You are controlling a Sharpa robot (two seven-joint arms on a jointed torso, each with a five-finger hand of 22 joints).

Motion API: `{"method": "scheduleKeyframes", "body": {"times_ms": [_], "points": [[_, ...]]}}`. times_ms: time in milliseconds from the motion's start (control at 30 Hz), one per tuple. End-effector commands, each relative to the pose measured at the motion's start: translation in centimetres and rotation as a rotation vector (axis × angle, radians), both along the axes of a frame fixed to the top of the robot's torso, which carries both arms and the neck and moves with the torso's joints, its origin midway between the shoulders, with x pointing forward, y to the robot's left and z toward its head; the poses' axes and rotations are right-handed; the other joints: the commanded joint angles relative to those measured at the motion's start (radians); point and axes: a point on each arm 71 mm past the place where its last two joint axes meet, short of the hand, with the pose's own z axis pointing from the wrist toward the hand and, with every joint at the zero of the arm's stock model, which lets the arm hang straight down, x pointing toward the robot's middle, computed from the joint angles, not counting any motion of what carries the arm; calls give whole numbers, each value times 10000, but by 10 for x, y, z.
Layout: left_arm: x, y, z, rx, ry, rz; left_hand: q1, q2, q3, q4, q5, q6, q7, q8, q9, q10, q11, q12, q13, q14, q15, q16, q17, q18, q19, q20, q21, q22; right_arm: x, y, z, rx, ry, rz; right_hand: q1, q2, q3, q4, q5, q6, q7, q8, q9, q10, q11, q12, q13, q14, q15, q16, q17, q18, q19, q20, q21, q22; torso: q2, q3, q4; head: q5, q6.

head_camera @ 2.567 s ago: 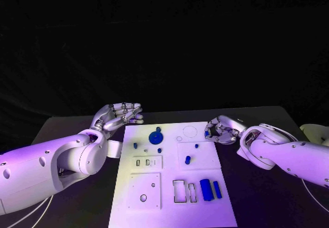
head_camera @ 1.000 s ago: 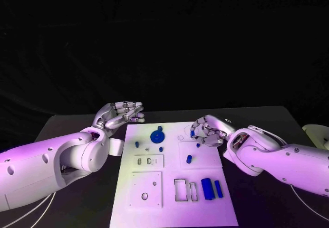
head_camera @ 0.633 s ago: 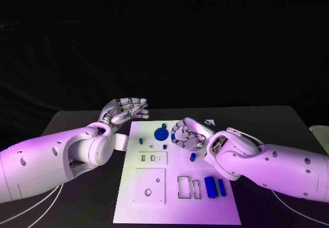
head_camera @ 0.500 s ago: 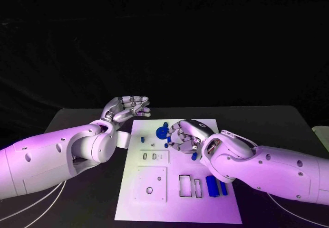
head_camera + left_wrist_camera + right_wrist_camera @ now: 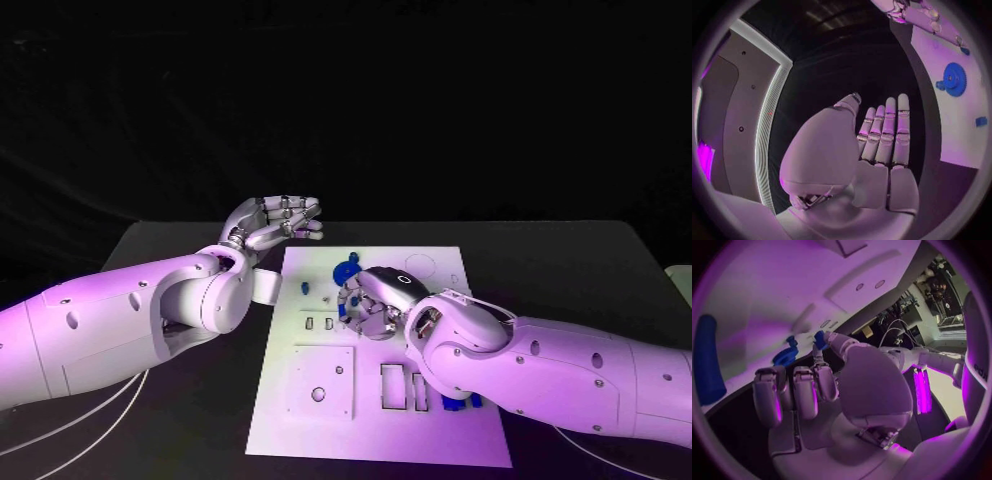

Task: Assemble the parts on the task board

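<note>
Down at the near end of the white rectangular task board [image 5: 289,430] you can see a square plate with a couple of holes and, next to it, narrow upright slots with long blue bar-shaped parts [image 5: 459,402] mostly tucked under the right forearm. Moving up the board, the silver right hand [image 5: 372,305] is over the middle, fingers curled downward toward the surface; from the right wrist view the fingers [image 5: 795,392] look bent in together, and there's a small blue piece pinched in there. Just past it sits the round blue gear part [image 5: 346,271], with a small blue peg [image 5: 306,285] beside it. Furthest back, off the board's left far corner, the silver left hand [image 5: 274,222] hangs in the air with its fingers straight and close together, holding nothing. My read: it's mid-step on the middle section, moving a small part near the gear. The next move probably needs a careful, well-aligned press down, since those sockets look tight and the arm hides a lot.
</note>
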Motion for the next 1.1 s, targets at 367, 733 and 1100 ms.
{"method": "scheduleKeyframes", "body": {"times_ms": [367,733,1100], "points": [[-1,-3,2,-123,-63,-136,72,-57,79,-12,-39,-16,98,-53,-10,-17,0,-53,1,-86,-8,-55,20,65,-78,32,59,23,-4,10,-10,-883,-21,216,-180,-110,-62,46,-71,6,-33,58,5,-8,-49,-22,816,995,-53,39,2420,-114,736,-78,21,2330,1,17,-15,8,-53],[-1,-2,2,-116,-57,-120,72,-60,88,-13,-40,-8,95,-50,-8,-7,-4,-50,3,-82,-10,-52,28,66,-90,33,70,29,-5,11,-13,-1097,-15,237,-247,-177,-94,54,-113,-24,-26,53,6,-20,-46,-36,804,991,-52,34,2403,-108,720,-81,0,2312,4,26,-13,15,-65],[-1,-1,2,-109,-54,-104,72,-60,88,-13,-40,-8,95,-50,-8,-7,-4,-50,3,-82,-10,-52,28,66,-90,33,70,29,-4,11,-14,-1164,-19,208,-380,-325,-150,79,-146,-169,19,-10,-16,-77,-11,-94,751,984,-31,24,2372,-96,688,-71,-41,2279,-2,13,-18,8,-111]]}}
